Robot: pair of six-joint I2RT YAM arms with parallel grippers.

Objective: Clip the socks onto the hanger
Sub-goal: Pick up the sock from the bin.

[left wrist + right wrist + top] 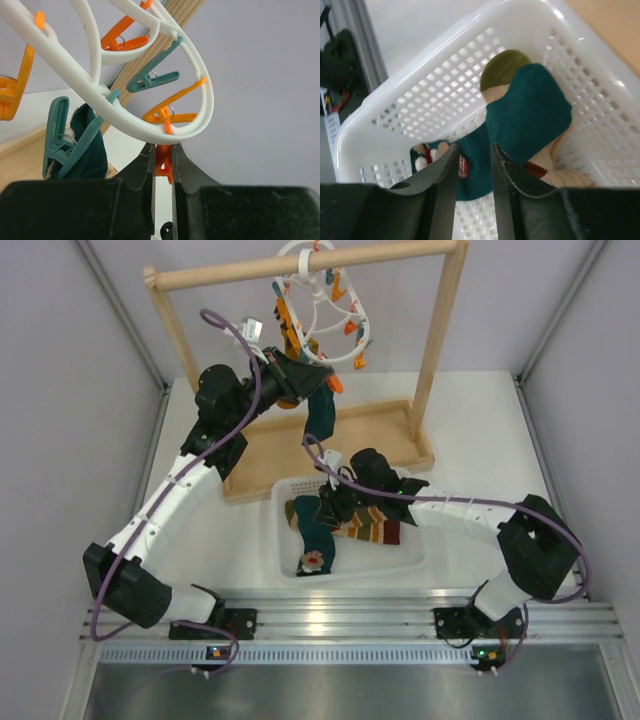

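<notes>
Left gripper (162, 150) clamps an orange clip (163, 164) beneath the hanger (132, 125); right gripper (474, 150), jaws narrowly parted over socks (530, 110) in the basket (420, 90) below the hanger, hold unclear, should pinch just one.

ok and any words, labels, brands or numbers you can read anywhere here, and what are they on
None: no view shows legible text.
teal sock in the basket: a small face motif, which is a picture and not lettering.
hanger and the orange clip under it: plain, unmarked.
small box on the left arm's cable: too small to tell whether it carries a label.
</notes>
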